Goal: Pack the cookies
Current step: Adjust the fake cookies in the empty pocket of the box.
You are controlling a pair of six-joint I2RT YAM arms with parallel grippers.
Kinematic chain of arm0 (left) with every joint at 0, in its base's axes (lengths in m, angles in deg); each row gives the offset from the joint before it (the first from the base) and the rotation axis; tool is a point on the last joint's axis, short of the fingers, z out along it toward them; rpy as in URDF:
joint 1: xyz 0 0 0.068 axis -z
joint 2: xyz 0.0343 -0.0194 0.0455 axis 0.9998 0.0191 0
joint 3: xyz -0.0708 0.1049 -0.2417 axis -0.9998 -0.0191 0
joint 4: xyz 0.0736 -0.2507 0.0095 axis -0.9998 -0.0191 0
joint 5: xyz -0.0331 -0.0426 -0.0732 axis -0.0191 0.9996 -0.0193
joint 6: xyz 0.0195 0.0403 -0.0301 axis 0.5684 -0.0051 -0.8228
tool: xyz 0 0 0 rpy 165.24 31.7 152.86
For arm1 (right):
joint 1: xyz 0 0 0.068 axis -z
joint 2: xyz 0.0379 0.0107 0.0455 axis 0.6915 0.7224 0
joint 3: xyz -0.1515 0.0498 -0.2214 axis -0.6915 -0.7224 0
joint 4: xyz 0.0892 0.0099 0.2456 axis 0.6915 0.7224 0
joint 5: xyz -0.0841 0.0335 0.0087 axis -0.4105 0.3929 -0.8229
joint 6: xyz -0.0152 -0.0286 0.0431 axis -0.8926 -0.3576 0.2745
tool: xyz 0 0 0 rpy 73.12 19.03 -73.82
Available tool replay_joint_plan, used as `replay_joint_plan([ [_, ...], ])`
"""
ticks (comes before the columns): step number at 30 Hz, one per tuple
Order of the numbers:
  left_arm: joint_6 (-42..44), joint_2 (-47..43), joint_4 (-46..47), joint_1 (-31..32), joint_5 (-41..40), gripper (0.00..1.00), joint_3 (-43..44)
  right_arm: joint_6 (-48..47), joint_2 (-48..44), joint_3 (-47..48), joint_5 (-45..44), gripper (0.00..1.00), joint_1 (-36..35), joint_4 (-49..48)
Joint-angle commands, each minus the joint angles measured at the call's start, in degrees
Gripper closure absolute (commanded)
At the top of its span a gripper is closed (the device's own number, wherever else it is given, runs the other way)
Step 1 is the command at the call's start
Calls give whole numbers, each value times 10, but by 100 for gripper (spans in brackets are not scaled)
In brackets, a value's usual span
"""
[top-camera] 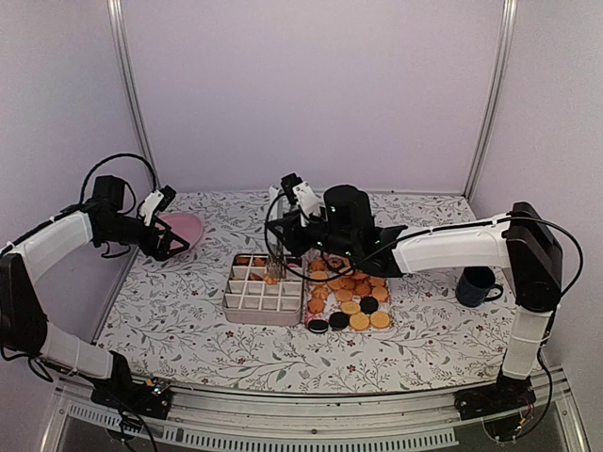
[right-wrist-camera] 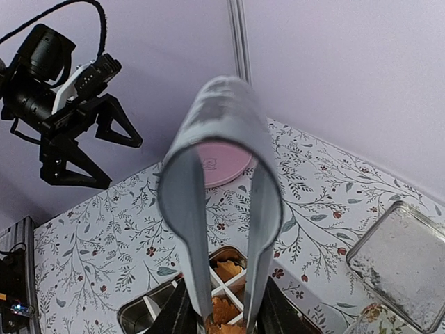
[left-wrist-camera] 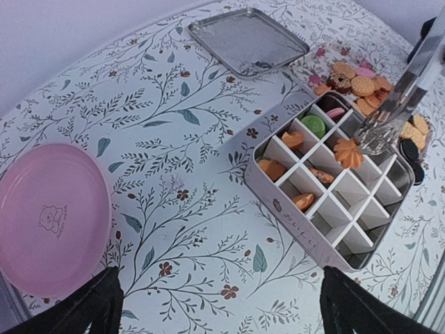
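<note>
Right gripper [right-wrist-camera: 224, 313] is clamped around a pair of metal tongs [right-wrist-camera: 222, 139], squeezing the two blades toward each other. The tong tips point down into the divided tin box [top-camera: 264, 287] at the table's centre. An orange flower-shaped cookie [left-wrist-camera: 348, 153] sits at those tips, in a cell toward the back of the box. From the right wrist view the blades seem to pinch it, though I cannot tell whether it hangs free or rests on the cell floor.

Several other cells hold cookies: a green one [left-wrist-camera: 313, 125], a pink one [left-wrist-camera: 336, 113] and a few orange pieces [left-wrist-camera: 304, 202]. The rest of the cookies [top-camera: 349, 292], mostly golden-orange with some black, lie in a loose heap touching the box at its 3 o'clock side.

Left gripper [left-wrist-camera: 222, 309] hangs above the table with its fingers spread wide and nothing between them. It is at about 9 o'clock from the box, just beside the pink plate [top-camera: 184, 226].

A silver lid [left-wrist-camera: 247, 42] lies flat beyond the box at 12 o'clock. A dark blue mug [top-camera: 476, 287] stands at the table's 3 o'clock edge.
</note>
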Motion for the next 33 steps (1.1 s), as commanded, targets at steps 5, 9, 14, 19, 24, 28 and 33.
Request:
replay_joint_plan([
  [5,2,-11,3,-3,7,1,4,-46,-38,-4,-39,68,-23,-40],
  [9,2,-12,3,-3,6,1,4,-68,-29,6,-16,67,-33,-46],
  [14,3,-13,3,-3,2,1,4,-97,-5,23,-4,66,-40,-38],
  [19,4,-14,3,-4,0,1,3,-121,9,29,-13,65,-40,-34],
  [24,4,-15,2,-3,0,1,4,-143,25,44,-9,64,-40,-27],
  [28,6,-15,0,-3,-2,1,5,-144,32,45,7,64,-40,-24],
  [33,7,-13,0,-4,-3,1,7,-139,31,41,12,64,-40,-19],
])
